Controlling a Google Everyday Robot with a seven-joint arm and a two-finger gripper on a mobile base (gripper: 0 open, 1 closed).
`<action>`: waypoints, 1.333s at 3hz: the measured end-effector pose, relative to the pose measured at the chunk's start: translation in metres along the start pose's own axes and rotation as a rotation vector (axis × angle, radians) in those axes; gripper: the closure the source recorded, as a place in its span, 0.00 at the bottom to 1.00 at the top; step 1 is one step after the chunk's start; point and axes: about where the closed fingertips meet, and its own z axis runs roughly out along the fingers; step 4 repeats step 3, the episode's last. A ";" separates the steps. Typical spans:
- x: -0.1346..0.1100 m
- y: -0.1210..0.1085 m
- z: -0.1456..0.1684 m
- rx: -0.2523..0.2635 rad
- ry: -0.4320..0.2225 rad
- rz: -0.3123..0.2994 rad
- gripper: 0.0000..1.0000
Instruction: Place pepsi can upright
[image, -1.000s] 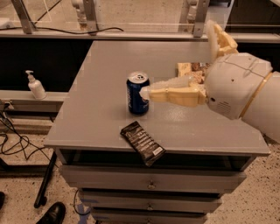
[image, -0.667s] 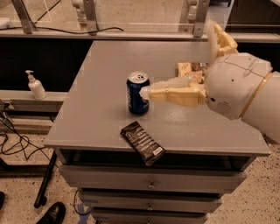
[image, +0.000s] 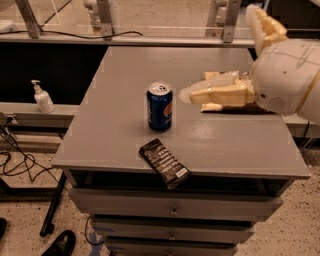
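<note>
I see the pepsi can (image: 160, 106) upright in the middle of the table (image: 240, 145), behind a black wrapper (image: 164, 163) at the front edge. My gripper (image: 196, 87) hovers to its right, claw parted and empty. If I swing left, a fingertip could topple the can.

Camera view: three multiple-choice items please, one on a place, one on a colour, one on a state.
1. Where is the gripper?
A) right of the pepsi can in the view, apart from it
B) touching its top
C) left of it

2. The can's body is:
A) red
B) dark blue
C) green

3. The can is:
A) lying on its side
B) crushed flat
C) upright on the table

Answers:
1 A: a strip of table shows between gripper and can.
2 B: the body is dark blue under a silver top.
3 C: its silver top faces up.
</note>
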 end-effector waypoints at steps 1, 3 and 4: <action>-0.012 0.043 0.004 0.041 -0.028 -0.080 0.00; 0.005 0.069 -0.004 0.010 0.000 -0.043 0.00; 0.005 0.069 -0.004 0.010 0.000 -0.043 0.00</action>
